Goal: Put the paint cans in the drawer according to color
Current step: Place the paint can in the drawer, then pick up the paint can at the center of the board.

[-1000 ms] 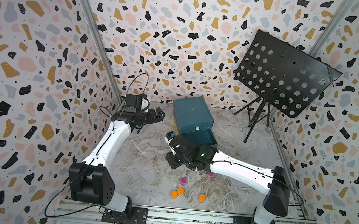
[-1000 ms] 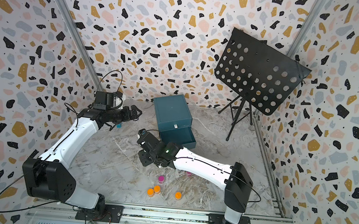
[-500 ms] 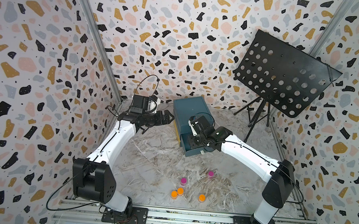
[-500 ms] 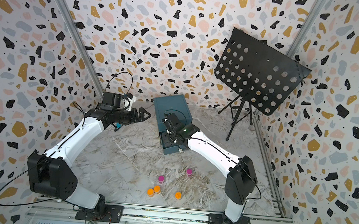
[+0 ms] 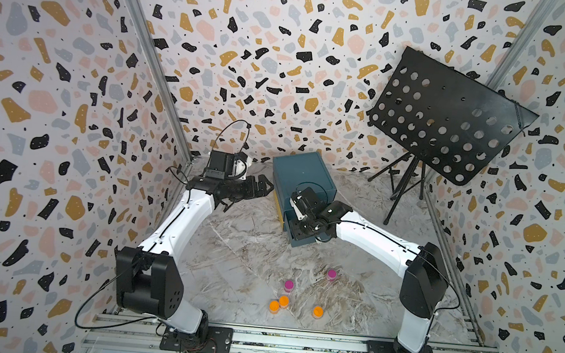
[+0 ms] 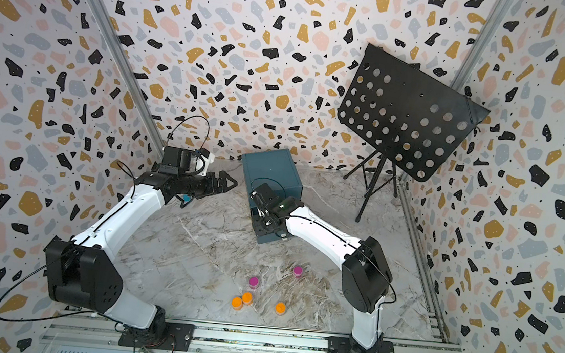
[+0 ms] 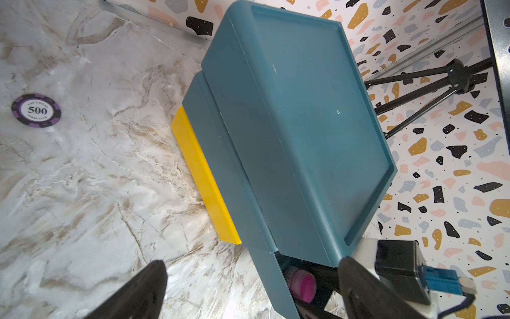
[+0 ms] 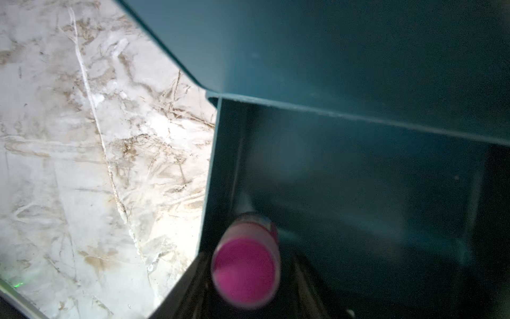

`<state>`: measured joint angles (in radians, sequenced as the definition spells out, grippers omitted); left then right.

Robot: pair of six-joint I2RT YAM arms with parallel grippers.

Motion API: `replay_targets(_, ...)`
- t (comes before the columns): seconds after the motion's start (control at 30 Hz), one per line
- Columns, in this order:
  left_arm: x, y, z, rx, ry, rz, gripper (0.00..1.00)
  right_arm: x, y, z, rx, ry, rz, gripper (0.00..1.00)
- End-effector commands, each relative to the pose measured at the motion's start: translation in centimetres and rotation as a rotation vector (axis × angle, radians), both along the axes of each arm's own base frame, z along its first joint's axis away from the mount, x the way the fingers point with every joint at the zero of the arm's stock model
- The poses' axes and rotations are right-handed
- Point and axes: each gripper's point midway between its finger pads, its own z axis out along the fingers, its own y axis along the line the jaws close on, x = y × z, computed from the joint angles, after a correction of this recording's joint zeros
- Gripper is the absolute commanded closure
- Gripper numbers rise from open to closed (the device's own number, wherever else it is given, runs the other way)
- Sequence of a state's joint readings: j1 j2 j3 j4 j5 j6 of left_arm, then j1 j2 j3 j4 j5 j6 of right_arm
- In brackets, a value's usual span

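Marble-look tabletop [image 5: 238, 251], terrazzo-print walls; black perforated music stand [image 5: 445, 119] in the far corner.

Item 1: drawer [image 5: 303, 183]. Teal box with a yellow strip [image 7: 204, 176] along one lower side. Its lowest tray [image 5: 302, 244] is pulled out toward the arms.

Item 2: paint cans. One magenta jar [image 8: 245, 265] is inside the pulled-out tray, between the fingers of the right gripper [image 5: 306, 226]. It is blurred, so whether the jaws clamp it or it lies free cannot be told. On the tabletop, well apart from the box, are two magenta jars [image 5: 288, 285] and three orange jars [image 5: 284, 301], two of the orange ones touching. No red-topped ones are in view.

Item 3: left gripper [image 5: 267, 187]. Jaws spread wide and empty, just beside the box's side.

Handling, as judged: the jars look light, rigid and smooth-walled, and likely to roll if tipped. They are best taken from above, with the pads across the round wall below the cap.

Writing: the poker chip [image 7: 36, 110] reads "LAS VEGAS 500 POKER CLUB". No label is legible on the jars or the box.
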<state>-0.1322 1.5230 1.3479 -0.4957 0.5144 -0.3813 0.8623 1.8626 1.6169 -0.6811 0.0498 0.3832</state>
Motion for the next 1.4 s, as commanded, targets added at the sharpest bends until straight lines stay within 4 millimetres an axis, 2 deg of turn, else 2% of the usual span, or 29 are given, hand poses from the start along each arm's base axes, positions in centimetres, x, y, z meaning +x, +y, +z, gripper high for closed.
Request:
replay_targets(0.0, 0.2, 0.0, -0.2, 0.002, -0.004, 0.001, 0.0, -0.5, -0.8, 3.1, 0.035, -0.051, 0.003, 0.39)
replay_targets(0.23, 0.2, -0.1, -0.5, 0.002, 0.002, -0.003, 0.0, -1.4, -2.4, 7.6, 0.099, -0.139, 0.002, 0.35)
replay_targets(0.33, 0.2, -0.2, -0.4, 0.001, 0.002, -0.005, 0.0, -2.7, -2.9, 9.2, 0.174, -0.162, 0.027, 0.36)
replay_targets(0.4, 0.2, -0.2, -0.4, 0.0, 0.001, -0.006, 0.0, -3.7, -3.4, 9.5, 0.215, -0.157, 0.024, 0.36)
replay_targets(0.53, 0.2, -0.2, -0.4, -0.001, 0.004, -0.004, 0.0, -5.5, -4.9, 8.0, 0.219, -0.108, -0.007, 0.37)
replay_targets(0.67, 0.2, -0.4, -0.3, -0.01, 0.005, -0.005, 0.0, -7.7, -5.2, 5.6, 0.235, -0.075, -0.019, 0.37)
replay_targets(0.8, 0.1, -0.7, -0.6, -0.015, 0.013, -0.01, 0.0, -9.9, -4.2, 3.0, 0.236, -0.024, -0.008, 0.38)
replay_targets(0.97, 0.1, -1.0, -0.7, -0.014, 0.015, -0.015, 0.0, -11.7, -2.1, 0.0, 0.228, 0.049, -0.003, 0.38)
replay_targets(1.07, 0.0, -1.0, -0.7, -0.012, 0.015, -0.016, 0.0, -11.9, -1.2, -1.7, 0.196, 0.076, -0.013, 0.37)
replay_targets(1.1, 0.0, -1.1, -0.8, -0.013, 0.019, -0.018, 0.0, -12.7, -0.5, -2.1, 0.184, 0.083, 0.003, 0.36)
replay_targets(1.17, 0.0, -1.0, -0.8, -0.011, 0.018, -0.017, 0.0, -13.0, 0.0, -3.0, 0.175, 0.096, 0.004, 0.35)
replay_targets(1.37, 0.0, -1.0, -0.7, -0.011, 0.016, -0.017, 0.0, -13.5, 1.1, -5.0, 0.161, 0.137, 0.004, 0.35)
